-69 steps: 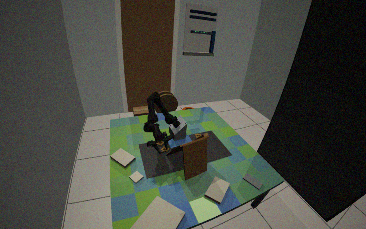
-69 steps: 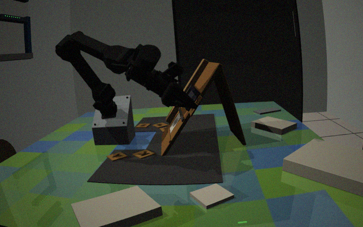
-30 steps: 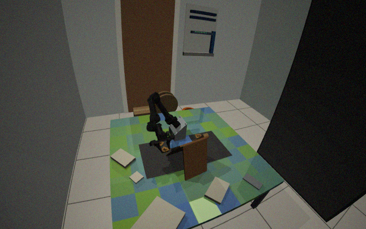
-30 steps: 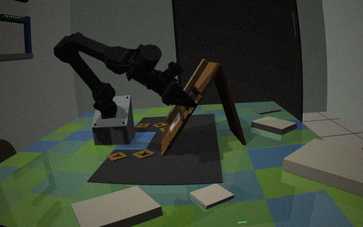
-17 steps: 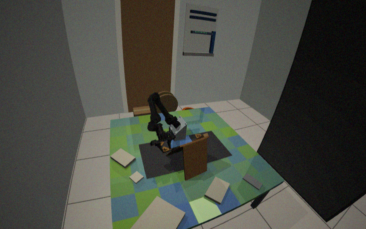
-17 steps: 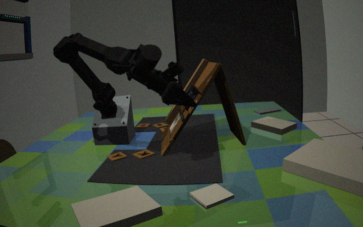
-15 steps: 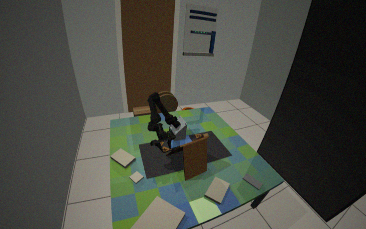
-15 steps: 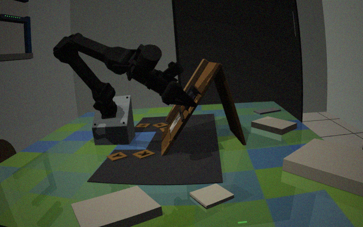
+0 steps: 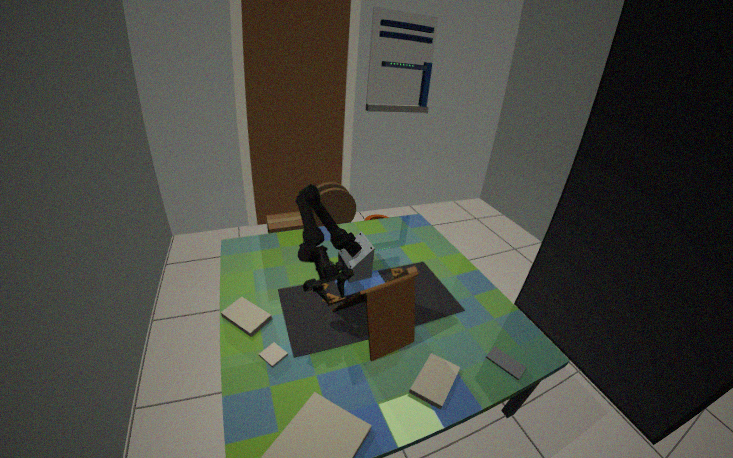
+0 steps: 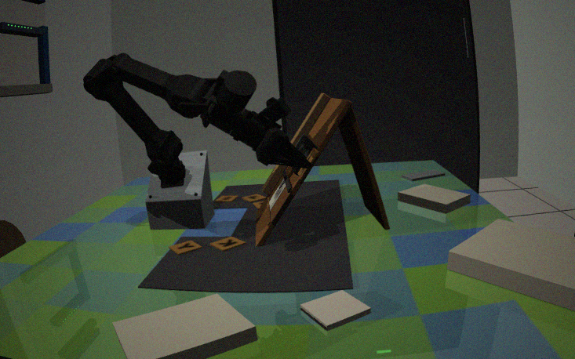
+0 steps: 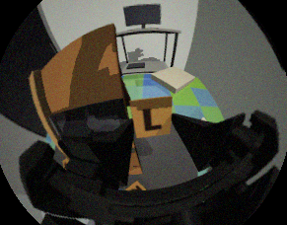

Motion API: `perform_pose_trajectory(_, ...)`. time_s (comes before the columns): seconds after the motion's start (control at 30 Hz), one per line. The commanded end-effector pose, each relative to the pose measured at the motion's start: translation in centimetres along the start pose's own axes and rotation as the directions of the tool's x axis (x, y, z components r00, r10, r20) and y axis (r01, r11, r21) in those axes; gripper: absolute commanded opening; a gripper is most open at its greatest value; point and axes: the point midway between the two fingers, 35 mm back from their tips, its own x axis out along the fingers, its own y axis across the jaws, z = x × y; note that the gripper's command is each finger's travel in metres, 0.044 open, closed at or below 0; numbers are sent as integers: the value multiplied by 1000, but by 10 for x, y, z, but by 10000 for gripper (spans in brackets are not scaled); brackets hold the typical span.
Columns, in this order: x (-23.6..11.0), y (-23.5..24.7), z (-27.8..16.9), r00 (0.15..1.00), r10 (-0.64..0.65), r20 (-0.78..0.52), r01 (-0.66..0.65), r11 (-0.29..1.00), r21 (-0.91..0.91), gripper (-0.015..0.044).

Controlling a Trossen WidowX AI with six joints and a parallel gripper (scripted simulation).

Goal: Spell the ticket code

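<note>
Leaning brown wooden A-frame board (image 10: 325,129) stands on dark mat (image 10: 258,267). Black parallel-jaw gripper (image 10: 296,162) clamps a small orange letter tile (image 11: 150,116) at the board's rail. Tile looks light, rigid, slick; pinch the side edges.

The print on the white ticket (image 10: 276,197) fixed to the board (image 10: 300,154) is too small and dim to read in the exterior view, and in the top view the board's back panel hides the rail face. Wrist view: nearly the whole face of the held tile (image 11: 151,118), marked L, shows between the pincer tips. Loose tiles (image 10: 227,243) on the worktop (image 10: 414,250) are too blurred to read with certainty.
</note>
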Motion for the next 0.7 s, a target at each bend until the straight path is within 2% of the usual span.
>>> perform_pose_trajectory(0.0,0,4,-2,1000,0,-5,0,1000,3,0)
perform_pose_trajectory(0.67,1,14,-2,1000,1,-5,-1,1000,4,0)
